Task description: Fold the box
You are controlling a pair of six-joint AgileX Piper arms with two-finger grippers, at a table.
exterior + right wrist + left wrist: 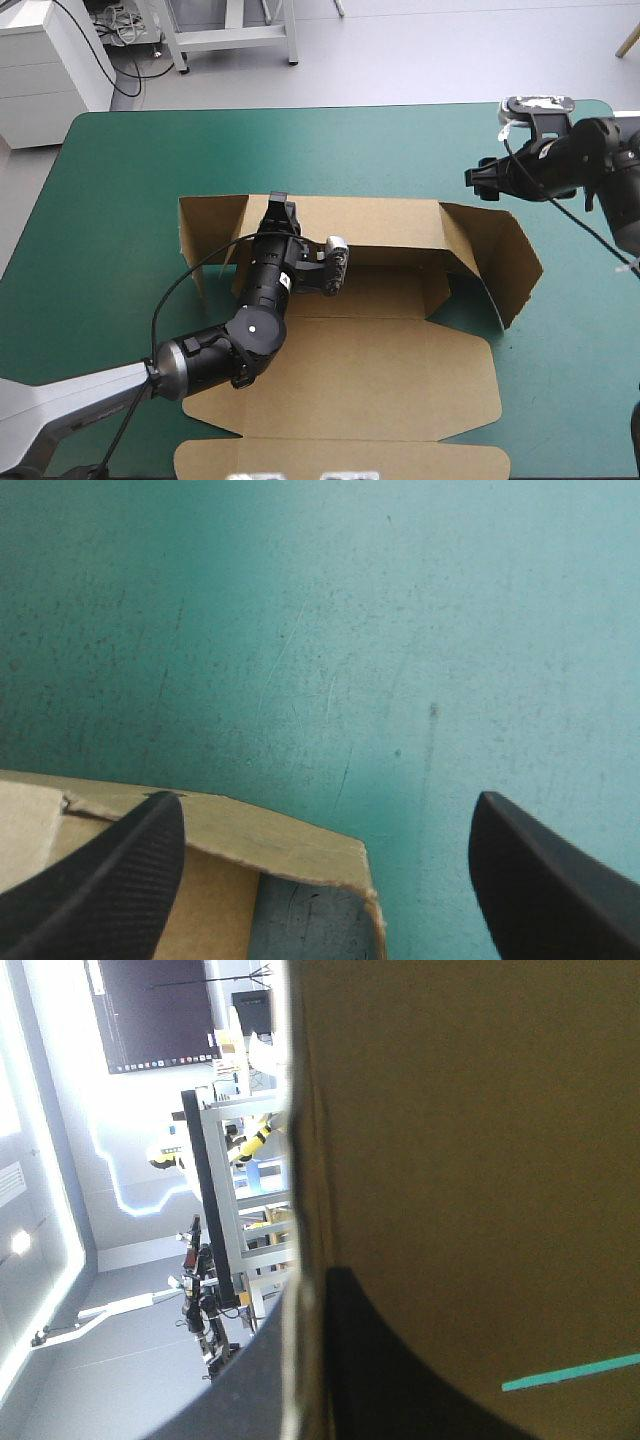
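Teal-green tabletop (120, 160) carries box (380, 370) at centre, far wall (385, 222) raised, lid (340, 462) flat at near edge. Left hand (279, 205) pinches far wall; right hand (327, 802) spread, hovering beside right flap (500, 265). I'd hold wall upright, swing flap inward slowly

The bench (110, 170) is being seen from above, and its whole top is being covered by a teal-green cover (400, 150). Its rounded far corners are being shown. In the right wrist view, fine pale scratches (285, 655) and small dark specks (433, 710) are being shown on this cover.
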